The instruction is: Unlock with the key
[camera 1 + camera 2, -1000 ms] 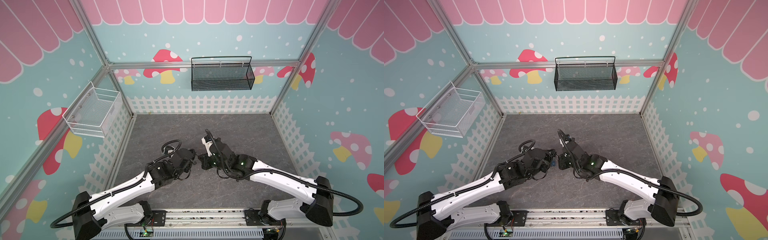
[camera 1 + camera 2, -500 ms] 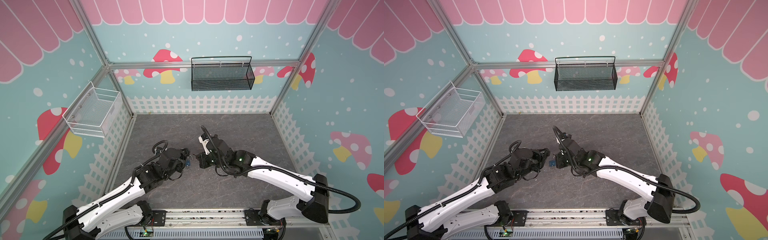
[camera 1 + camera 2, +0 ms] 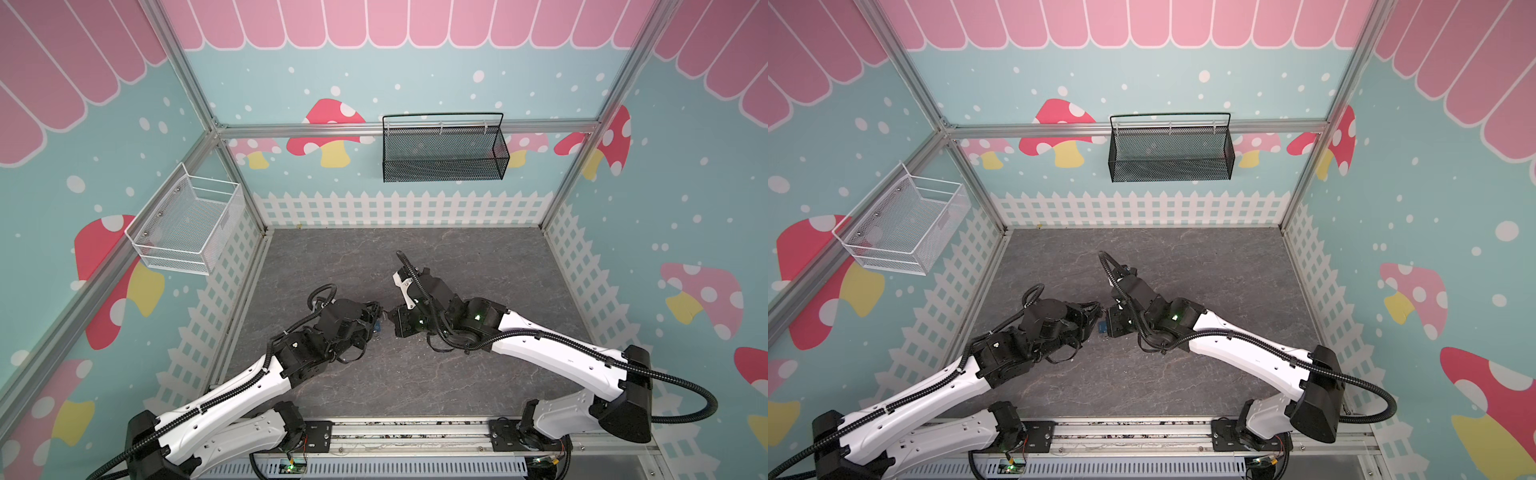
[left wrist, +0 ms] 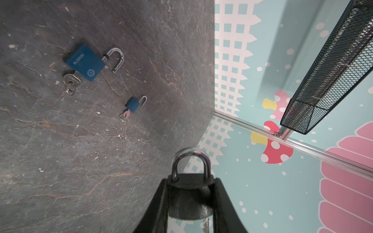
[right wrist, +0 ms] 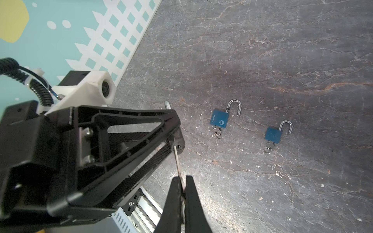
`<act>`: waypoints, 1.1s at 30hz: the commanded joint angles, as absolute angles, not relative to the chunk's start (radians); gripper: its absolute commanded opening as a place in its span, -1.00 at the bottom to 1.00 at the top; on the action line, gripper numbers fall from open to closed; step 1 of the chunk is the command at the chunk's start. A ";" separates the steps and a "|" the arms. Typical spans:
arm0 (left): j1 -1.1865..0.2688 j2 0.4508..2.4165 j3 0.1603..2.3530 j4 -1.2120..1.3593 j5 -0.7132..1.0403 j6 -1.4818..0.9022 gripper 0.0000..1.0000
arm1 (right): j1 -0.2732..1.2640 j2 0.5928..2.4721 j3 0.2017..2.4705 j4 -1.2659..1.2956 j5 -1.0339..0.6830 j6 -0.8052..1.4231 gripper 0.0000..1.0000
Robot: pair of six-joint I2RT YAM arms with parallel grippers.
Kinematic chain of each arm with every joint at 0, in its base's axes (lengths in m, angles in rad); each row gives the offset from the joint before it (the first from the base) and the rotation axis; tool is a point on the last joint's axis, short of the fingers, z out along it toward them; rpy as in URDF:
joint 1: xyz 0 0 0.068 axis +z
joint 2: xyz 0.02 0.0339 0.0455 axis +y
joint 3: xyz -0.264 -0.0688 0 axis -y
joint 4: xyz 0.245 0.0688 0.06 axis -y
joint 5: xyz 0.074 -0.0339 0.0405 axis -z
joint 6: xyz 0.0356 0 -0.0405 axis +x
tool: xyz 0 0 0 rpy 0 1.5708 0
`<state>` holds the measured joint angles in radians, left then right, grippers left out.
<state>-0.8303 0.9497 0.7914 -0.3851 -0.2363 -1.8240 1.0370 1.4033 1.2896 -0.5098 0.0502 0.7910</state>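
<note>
Left wrist view shows us the left fingers [image 4: 159, 203] clamped on a padlock [image 4: 189, 186], shackle closed, over the table [image 4: 60, 161]. Our right fingers [image 5: 173, 201] pinch the key [image 5: 177, 161], its tip meeting the padlock's base. 2 blue padlocks [image 4: 84, 62] [image 4: 132, 105] lie on the table, shackles open, keys in them.

A robot lab test cell: an aluminium frame [image 3: 270, 132] holds printed mushroom wall panels [image 3: 415, 75] around a grey stone-look floor [image 3: 478, 257]. A black mesh basket [image 3: 442, 153] hangs far, a white basket [image 3: 183, 232] left. The left arm [image 3: 232, 395] and right arm [image 3: 552, 353] mount on a near rail [image 3: 415, 428].
</note>
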 commanded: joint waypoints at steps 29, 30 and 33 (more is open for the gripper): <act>-0.681 1.497 1.303 -1.137 0.042 -1.455 -1.00 | 1.059 1.301 0.582 0.476 -0.038 1.466 -1.00; -0.683 1.507 1.310 -1.137 0.040 -1.451 -1.00 | 1.060 1.308 0.581 0.479 -0.039 1.473 -1.00; -0.689 1.527 1.332 -1.148 0.028 -1.440 -1.00 | 1.059 1.336 0.581 0.513 -0.043 1.484 -1.00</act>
